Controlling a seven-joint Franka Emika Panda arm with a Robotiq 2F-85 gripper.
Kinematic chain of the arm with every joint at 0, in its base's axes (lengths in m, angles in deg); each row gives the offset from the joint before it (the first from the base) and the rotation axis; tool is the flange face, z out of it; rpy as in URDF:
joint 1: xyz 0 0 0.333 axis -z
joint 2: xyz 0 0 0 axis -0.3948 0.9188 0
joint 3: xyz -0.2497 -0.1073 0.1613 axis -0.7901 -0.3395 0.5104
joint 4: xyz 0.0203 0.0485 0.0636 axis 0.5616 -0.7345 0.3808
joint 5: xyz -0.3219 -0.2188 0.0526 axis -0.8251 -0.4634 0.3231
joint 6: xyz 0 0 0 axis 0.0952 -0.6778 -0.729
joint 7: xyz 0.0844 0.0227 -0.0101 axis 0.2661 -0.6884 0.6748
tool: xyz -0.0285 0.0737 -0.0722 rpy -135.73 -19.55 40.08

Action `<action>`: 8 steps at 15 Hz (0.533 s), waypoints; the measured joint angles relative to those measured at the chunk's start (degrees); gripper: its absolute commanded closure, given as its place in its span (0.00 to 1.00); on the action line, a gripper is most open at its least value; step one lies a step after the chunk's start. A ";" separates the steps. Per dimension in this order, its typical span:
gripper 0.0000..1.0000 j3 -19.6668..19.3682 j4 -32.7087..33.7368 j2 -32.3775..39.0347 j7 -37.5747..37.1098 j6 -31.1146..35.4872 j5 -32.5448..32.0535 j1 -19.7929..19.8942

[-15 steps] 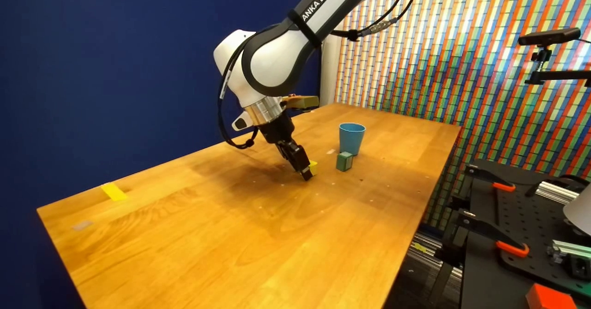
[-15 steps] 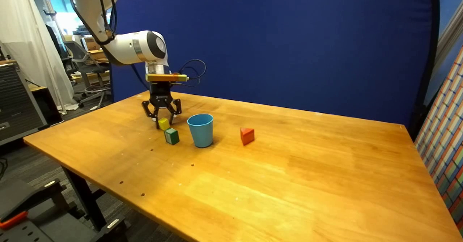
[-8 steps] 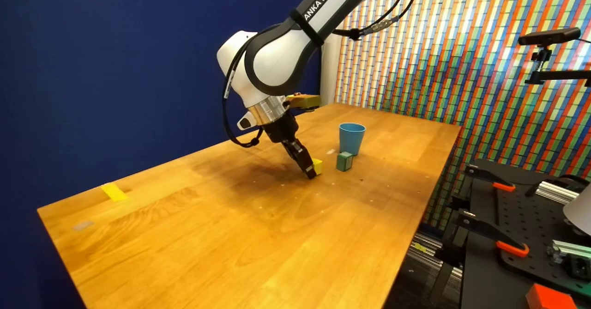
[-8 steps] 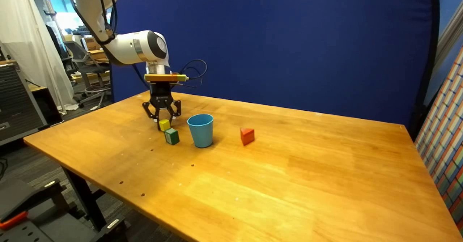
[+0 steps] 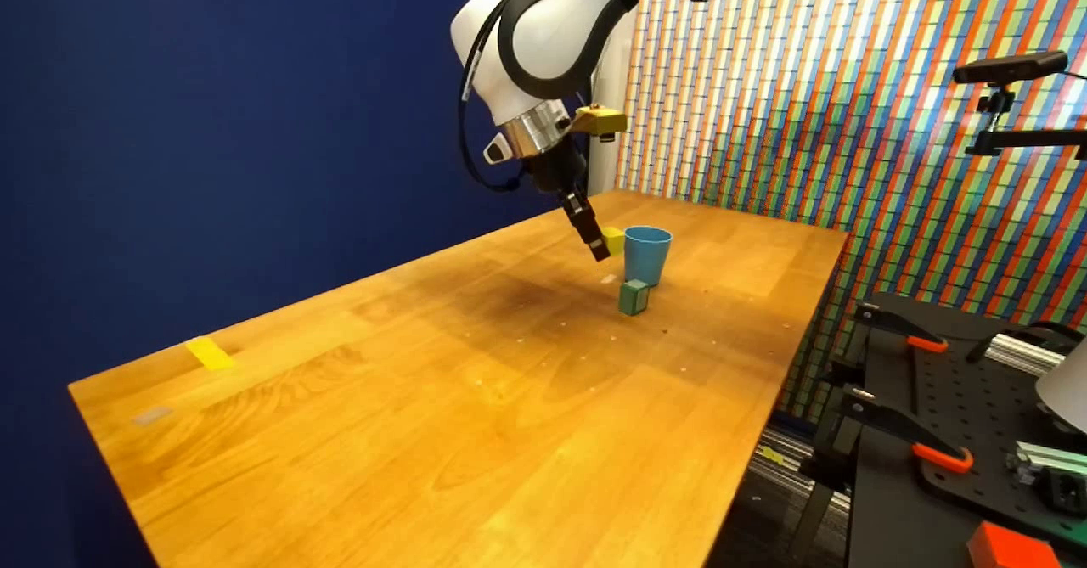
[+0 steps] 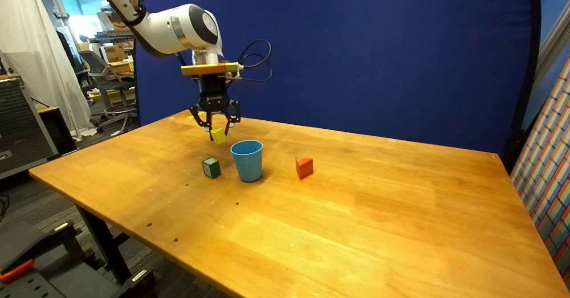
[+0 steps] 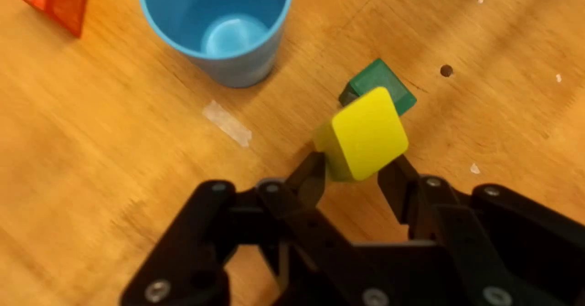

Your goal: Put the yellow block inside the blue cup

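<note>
The hand (image 7: 355, 171) is clamped on the yellow block (image 7: 370, 134), its fingers (image 7: 311, 180) parted only as far as the block between them allows. One finger bears on either side, right at the tips, and much of the yellow block juts out past them. It sits turned in the grip, a corner pointing away from the hand in the wrist view. In both exterior views the hand and the yellow block are raised off the tabletop (image 6: 356, 226), and in an exterior view the hand leans, fingertips down and toward the cup (image 5: 646, 261).

The yellow block is outside the cup. The cup stands upright, mouth up, beyond the fingertips and off to the left of the hand in the wrist view, apart from both hand and yellow block. The green block (image 7: 379, 78) rests on the tabletop below and beyond the fingertips, partly hidden by the yellow block in that view. Farther from the hand, past the cup, lies the red block (image 6: 304, 168). A pale strip (image 7: 227, 123) lies on the tabletop between hand and cup in the wrist view.
</note>
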 measured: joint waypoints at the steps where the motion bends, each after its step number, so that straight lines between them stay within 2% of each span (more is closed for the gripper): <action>1: 0.86 -0.41 -0.93 -1.56 -1.02 0.00 0.00 0.32; 8: 0.86 -3.40 -6.29 -6.79 -8.73 0.00 0.02 3.42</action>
